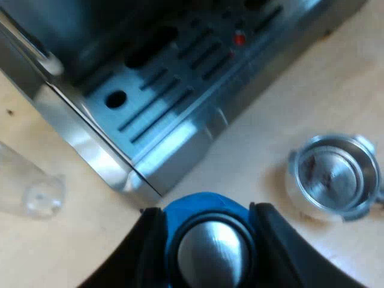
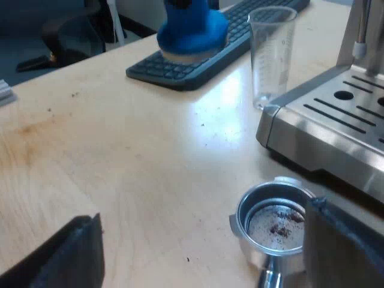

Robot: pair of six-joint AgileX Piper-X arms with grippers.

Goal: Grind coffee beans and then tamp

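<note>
Well, my left pincer (image 1: pixel 207 217) pinches the blue tamper (image 1: pixel 211 255), ready for pressing; my right pincer (image 2: pixel 201 234) hangs spread by the holder (image 2: pixel 247 240), loose on the table (image 2: pixel 120 150) near the machine (image 2: pixel 336 126), barely dusted with grounds (image 2: pixel 282 228).

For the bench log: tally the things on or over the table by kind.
Machine: 1
Holder: 1
Tamper: 1
Glass: 1
Keyboard: 1
Total: 5
</note>
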